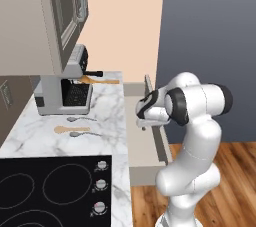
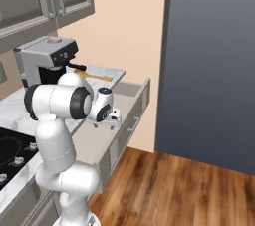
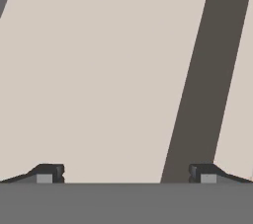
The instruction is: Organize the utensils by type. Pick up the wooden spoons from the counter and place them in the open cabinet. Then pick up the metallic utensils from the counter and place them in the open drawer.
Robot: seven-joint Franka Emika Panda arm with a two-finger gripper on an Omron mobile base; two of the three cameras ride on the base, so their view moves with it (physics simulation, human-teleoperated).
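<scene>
One wooden spoon (image 1: 67,129) lies on the marble counter (image 1: 112,108) in front of the coffee machine. Another wooden spoon (image 1: 100,80) (image 2: 94,76) lies behind that machine near the wall. Two small metallic spoons (image 1: 81,119) (image 1: 84,134) rest beside the nearer wooden one. The open drawer (image 1: 149,151) (image 2: 130,104) juts out at the counter's right end. My gripper (image 1: 143,126) (image 2: 110,122) (image 3: 126,174) hangs over the drawer, pointing down, open and empty. In the hand view the drawer's pale floor (image 3: 99,70) lies under the fingertips (image 3: 49,172). The wall cabinet (image 1: 30,26) is up at the left, its doors shut.
A grey coffee machine (image 1: 62,91) (image 2: 45,60) stands on the counter under the cabinet. A black cooktop (image 1: 50,188) with knobs lies at the near left. A dark tall panel (image 2: 209,60) stands right of the drawer, above wooden floor (image 2: 174,190).
</scene>
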